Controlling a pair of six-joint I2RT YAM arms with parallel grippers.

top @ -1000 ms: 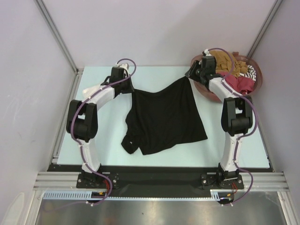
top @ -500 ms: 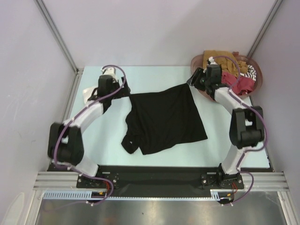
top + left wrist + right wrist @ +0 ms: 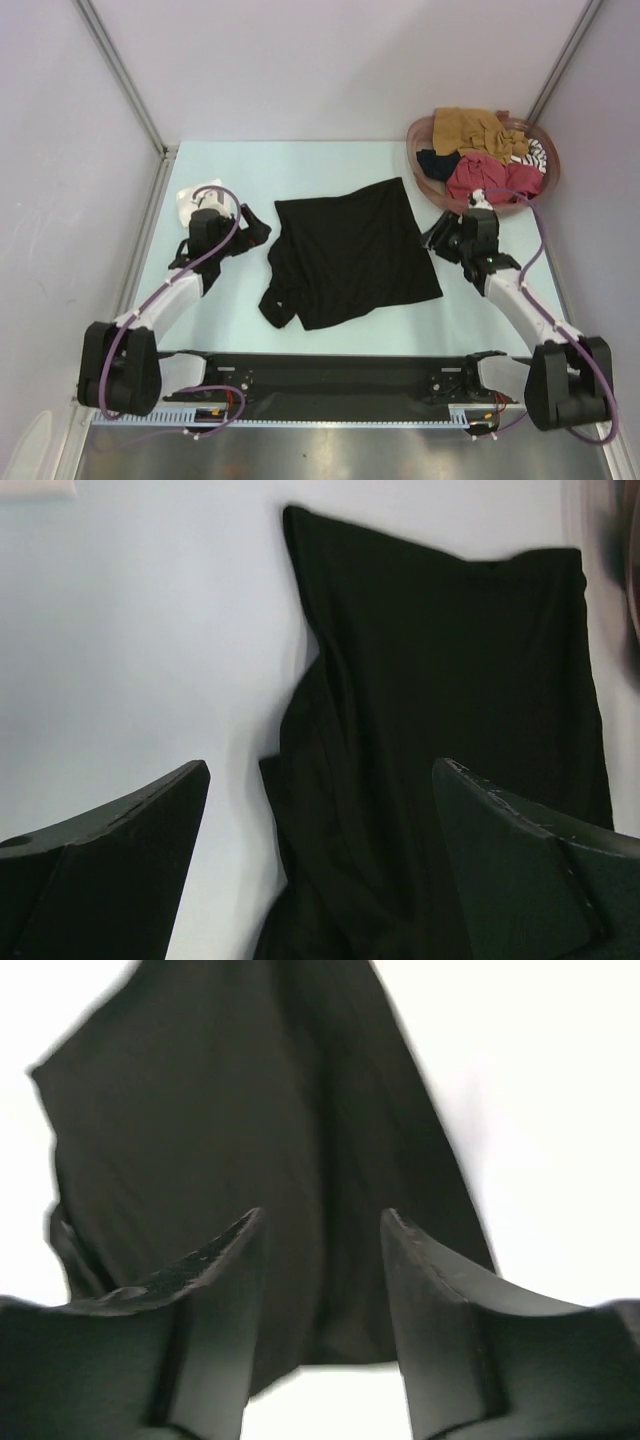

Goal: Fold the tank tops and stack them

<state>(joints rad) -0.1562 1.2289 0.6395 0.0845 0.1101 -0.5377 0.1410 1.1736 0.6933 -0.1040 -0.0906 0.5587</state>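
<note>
A large black tank top [image 3: 350, 255] lies spread on the table, its far edge flat and its near-left corner bunched. My left gripper [image 3: 255, 228] hovers just left of it, open and empty; in the left wrist view the gripper [image 3: 320, 765] has its fingers wide apart, with the black cloth [image 3: 440, 680] beyond them. My right gripper [image 3: 435, 237] sits at the top's right edge, open, holding nothing; in the right wrist view the gripper [image 3: 322, 1214] looks over the black cloth [image 3: 220, 1110]. A white tank top [image 3: 184, 202] lies at the far left.
A round reddish-brown basket [image 3: 413, 135] stands at the far right corner, holding a mustard-brown top [image 3: 470, 125], a red one [image 3: 485, 175], a striped one [image 3: 535, 152] and a black piece [image 3: 435, 163]. Grey walls enclose the table.
Both grippers opened and let go of the black top's far corners. The lifted far edge dropped flat, and both arms drew back toward the near side.
</note>
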